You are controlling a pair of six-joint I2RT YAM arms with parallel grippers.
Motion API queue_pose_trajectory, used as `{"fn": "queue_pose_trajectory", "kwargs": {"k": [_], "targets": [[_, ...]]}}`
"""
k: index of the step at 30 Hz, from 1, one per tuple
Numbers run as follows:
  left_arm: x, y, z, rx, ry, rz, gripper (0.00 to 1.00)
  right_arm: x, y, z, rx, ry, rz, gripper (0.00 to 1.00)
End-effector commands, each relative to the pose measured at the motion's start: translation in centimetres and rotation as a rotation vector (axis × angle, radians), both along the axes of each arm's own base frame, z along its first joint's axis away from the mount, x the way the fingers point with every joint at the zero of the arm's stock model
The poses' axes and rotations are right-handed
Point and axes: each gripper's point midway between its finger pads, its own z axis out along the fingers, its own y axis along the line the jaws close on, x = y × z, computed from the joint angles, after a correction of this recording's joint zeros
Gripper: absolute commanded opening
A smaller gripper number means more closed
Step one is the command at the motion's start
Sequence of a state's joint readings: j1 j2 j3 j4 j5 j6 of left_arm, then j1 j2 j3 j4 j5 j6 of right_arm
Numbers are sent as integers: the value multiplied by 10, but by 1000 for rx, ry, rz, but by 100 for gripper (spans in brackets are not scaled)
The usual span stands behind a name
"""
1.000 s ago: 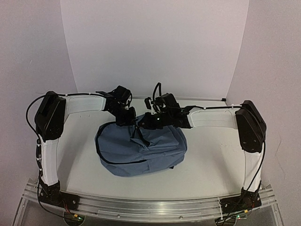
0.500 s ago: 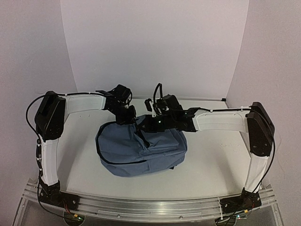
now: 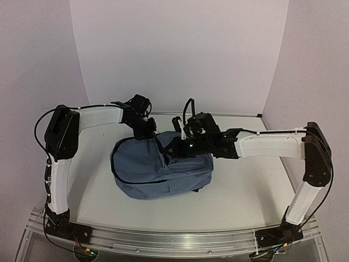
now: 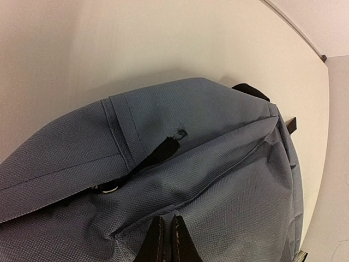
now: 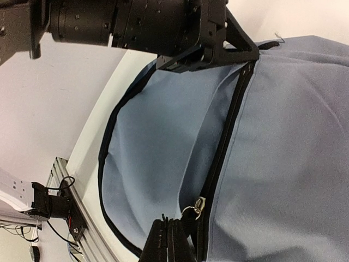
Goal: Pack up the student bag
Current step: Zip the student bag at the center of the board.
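The slate-blue student bag [image 3: 147,172] lies on its side in the middle of the table. It also fills the left wrist view [image 4: 229,180] and the right wrist view [image 5: 158,136]. My left gripper [image 3: 145,131] is at the bag's far top edge, shut and pinching a fold of its fabric [image 4: 167,218]. My right gripper [image 3: 174,147] is over the bag's upper middle, shut [image 5: 165,221] on the black tab of the zip pull [image 5: 196,206], which sits on the black zip track [image 5: 229,125]. The bag's inside is hidden.
The white table [image 3: 245,185] is walled at the back and both sides. An aluminium rail [image 3: 174,240] with both arm bases runs along the near edge. The left gripper body [image 5: 207,38] sits close above the zip's far end.
My right arm has stretched out leftward and risen, its gripper shifting a little towards the near edge over the bag. The bag's top fabric has been drawn flatter. My left gripper has barely moved.
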State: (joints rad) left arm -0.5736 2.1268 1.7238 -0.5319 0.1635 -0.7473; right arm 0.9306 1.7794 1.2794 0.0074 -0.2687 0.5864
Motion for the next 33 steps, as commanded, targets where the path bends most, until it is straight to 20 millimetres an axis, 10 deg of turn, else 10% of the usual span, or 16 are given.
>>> {"fn": "queue_pose_trajectory", "kwargs": {"k": [1, 13, 17, 23, 33], "targets": [[54, 18, 32, -1, -177, 70, 0, -12, -3, 31, 74, -29, -4, 0], [71, 20, 36, 19, -198, 48, 1, -30, -7, 9, 65, 22, -5, 0], [62, 18, 57, -7, -214, 23, 28, -27, -4, 16, 96, 16, -19, 0], [20, 19, 100, -45, -247, -10, 67, -18, -1, 33, 128, -12, -52, 0], [-68, -12, 82, -16, -121, -95, 67, -14, 6, 29, 128, -8, -49, 0]]}}
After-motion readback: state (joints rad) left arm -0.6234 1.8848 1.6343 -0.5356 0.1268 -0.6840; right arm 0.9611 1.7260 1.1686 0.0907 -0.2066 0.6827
